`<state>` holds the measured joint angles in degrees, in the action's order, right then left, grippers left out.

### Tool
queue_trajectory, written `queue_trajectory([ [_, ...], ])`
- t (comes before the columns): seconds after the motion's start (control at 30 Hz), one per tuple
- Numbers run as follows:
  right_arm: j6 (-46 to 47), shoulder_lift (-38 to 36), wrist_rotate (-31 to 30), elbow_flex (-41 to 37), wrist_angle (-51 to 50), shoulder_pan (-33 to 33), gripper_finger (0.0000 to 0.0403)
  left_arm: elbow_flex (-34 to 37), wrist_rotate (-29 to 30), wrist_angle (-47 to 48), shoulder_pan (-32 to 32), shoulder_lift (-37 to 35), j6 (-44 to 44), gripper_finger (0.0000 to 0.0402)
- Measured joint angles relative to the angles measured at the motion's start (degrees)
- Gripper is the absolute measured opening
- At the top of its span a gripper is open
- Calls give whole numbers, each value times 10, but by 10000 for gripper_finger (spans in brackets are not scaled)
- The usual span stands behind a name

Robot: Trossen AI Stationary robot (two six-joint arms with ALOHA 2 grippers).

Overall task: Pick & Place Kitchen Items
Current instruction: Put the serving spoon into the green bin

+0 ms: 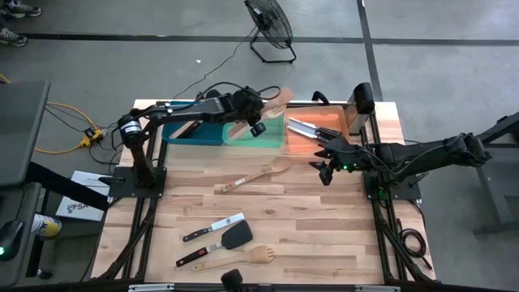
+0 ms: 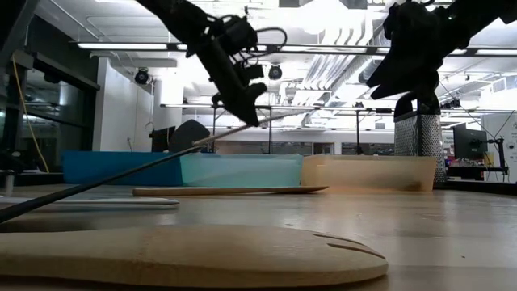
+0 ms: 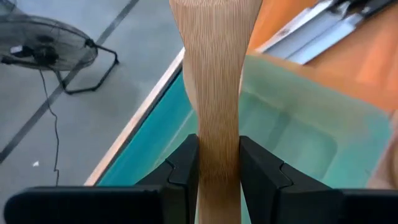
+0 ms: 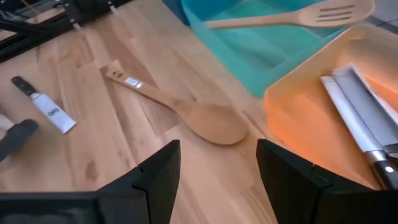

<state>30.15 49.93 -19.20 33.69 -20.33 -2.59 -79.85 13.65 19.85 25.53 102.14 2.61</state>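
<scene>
My left gripper (image 1: 257, 118) hangs over the green bin (image 1: 272, 139), shut on a pale wooden spatula (image 3: 216, 68) whose broad head (image 1: 280, 96) points toward the table's far right. In the right wrist view a slotted wooden spatula (image 4: 292, 18) shows across the green bin (image 4: 261, 56); I cannot tell if it is the held one. The orange bin (image 1: 328, 122) holds steel knives (image 1: 302, 127). My right gripper (image 1: 326, 169) stands open above the table beside the orange bin, with nothing between its fingers (image 4: 158, 180). My left gripper pinches the spatula's narrow neck (image 3: 217, 155) between its two fingers, one on each thin edge. The fingers slant down toward the table's far right and lie along the handle. The spatula is lifted clear above the green bin, with its head out ahead of the fingers.
A wooden spoon (image 1: 261, 173) lies mid-table. Toward the near edge lie a knife (image 1: 212, 228), a black turner (image 1: 233, 238) and a wooden fork (image 1: 258, 255). A blue bin (image 1: 190, 131) stands left of the green one. A metal grater (image 2: 417, 133) stands at the far right.
</scene>
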Motion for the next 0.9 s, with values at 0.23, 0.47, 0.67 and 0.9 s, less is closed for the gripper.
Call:
queue_trajectory([
  [0.23,0,0,-4,0,0,0,203,0,-13,0,16,28,28,84],
  [0.47,2,0,-4,0,0,0,202,1,-10,0,25,30,35,84],
  [0.67,2,0,-18,0,0,0,203,1,-6,0,30,31,32,84],
  [0.9,2,0,-19,0,0,0,202,2,-13,2,29,59,30,84],
])
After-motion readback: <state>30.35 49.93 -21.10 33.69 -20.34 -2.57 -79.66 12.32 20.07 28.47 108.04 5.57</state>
